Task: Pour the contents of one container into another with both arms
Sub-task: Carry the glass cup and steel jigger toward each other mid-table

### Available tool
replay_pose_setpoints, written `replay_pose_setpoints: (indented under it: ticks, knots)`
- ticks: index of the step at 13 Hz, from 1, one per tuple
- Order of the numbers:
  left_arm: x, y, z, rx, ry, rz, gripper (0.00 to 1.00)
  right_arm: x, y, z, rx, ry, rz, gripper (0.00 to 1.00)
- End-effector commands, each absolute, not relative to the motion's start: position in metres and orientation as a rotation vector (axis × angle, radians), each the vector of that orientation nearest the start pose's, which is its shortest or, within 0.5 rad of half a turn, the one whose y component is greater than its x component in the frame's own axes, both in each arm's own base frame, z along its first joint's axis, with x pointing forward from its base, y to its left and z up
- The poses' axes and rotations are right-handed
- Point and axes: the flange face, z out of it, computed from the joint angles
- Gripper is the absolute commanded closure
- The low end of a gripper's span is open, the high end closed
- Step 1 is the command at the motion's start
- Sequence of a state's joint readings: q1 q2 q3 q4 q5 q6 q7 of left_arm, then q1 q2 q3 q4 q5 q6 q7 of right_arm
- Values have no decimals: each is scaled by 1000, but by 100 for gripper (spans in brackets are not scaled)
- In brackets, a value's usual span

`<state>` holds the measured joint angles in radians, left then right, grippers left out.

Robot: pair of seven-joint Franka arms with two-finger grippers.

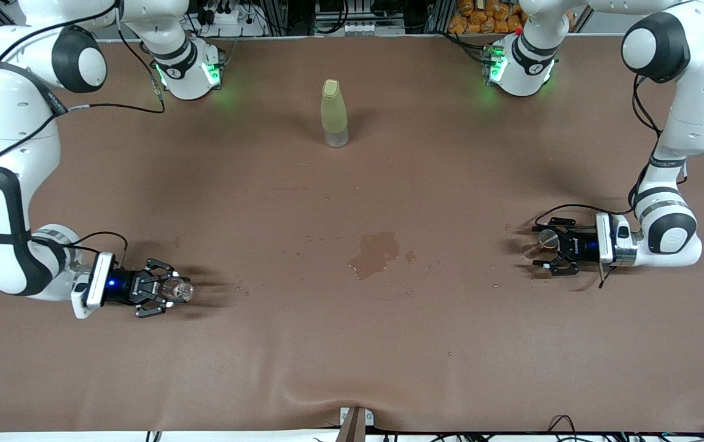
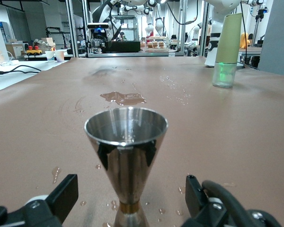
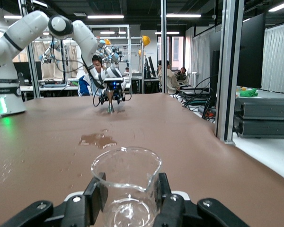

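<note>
A steel jigger [image 2: 126,142] stands upright on the brown table toward the left arm's end, also visible from the front [image 1: 547,238]. My left gripper [image 2: 130,198] is open, low at the table, with one finger [image 2: 61,194] on each side of the jigger's stem and a gap to it on both sides. Toward the right arm's end, my right gripper [image 3: 128,194] is shut on a clear glass beaker [image 3: 126,175], its pads pressed to the glass wall. In the front view that gripper [image 1: 171,288] and beaker [image 1: 180,288] are raised above the table.
A yellow-green bottle [image 1: 334,113] stands upright mid-table, nearer to the robots' bases. A puddle [image 1: 375,253] with scattered drops wets the brown cloth between the two grippers. The table's front edge has a fold [image 1: 352,405] in the cloth.
</note>
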<state>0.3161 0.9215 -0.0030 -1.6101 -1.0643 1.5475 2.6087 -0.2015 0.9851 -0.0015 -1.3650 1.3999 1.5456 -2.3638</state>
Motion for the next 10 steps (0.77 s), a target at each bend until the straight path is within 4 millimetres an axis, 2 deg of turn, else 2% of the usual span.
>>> replay_pose_setpoints:
  ticks: [1,4,5,8,10]
  knots:
    - [599,96,90,1268,-1465,1042,5,699,-13,164,-1324,-1204,-1229,87]
    - [600,99,86,1271,-1461,1044,44,703,9,160,-1350,-1211,-1226,86]
    - [600,100,86,1273,-1459,1047,54,704,18,161,-1348,-1213,-1228,85]
    - [601,104,90,1278,-1461,1056,97,709,55,166,-1323,-1184,-1258,85]
    - [602,101,90,1272,-1459,1059,100,712,75,171,-1323,-1187,-1265,85]
